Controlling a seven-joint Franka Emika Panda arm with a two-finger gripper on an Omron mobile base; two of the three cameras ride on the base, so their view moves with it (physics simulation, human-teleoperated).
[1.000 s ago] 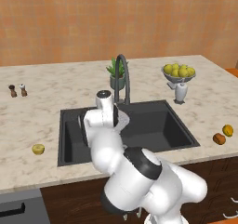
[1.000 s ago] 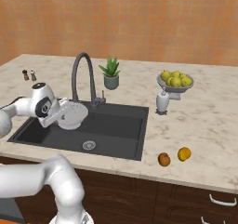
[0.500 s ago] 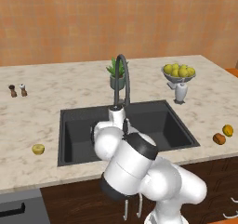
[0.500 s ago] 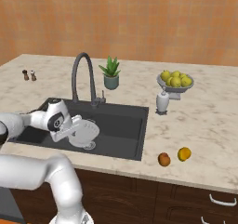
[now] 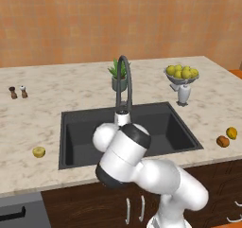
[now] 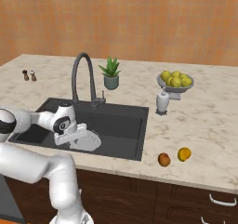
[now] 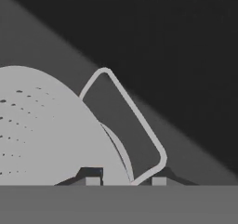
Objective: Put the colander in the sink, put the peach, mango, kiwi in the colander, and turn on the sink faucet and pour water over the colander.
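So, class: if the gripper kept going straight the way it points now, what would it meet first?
Most likely the dark sink floor: the gripper, clamped on the colander handle, faces it. Depth is unclear.

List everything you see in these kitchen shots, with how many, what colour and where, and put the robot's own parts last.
colander: one, pale grey-white, held low in the sink
sink: one, dark grey, set in the counter
sink faucet: one, dark grey, behind the sink
potted plant: one, green, behind the sink
glass bowl of fruit: one, yellow-green fruit, right of the sink
white bottle: one, beside the bowl
shakers: two, small, far left of the counter
yellow fruit: one, left of the sink
brown fruit: one, right front of the counter
orange fruit: one, beside the brown one
counter: one, beige marble
gripper: one, dark tips, on the colander's rim
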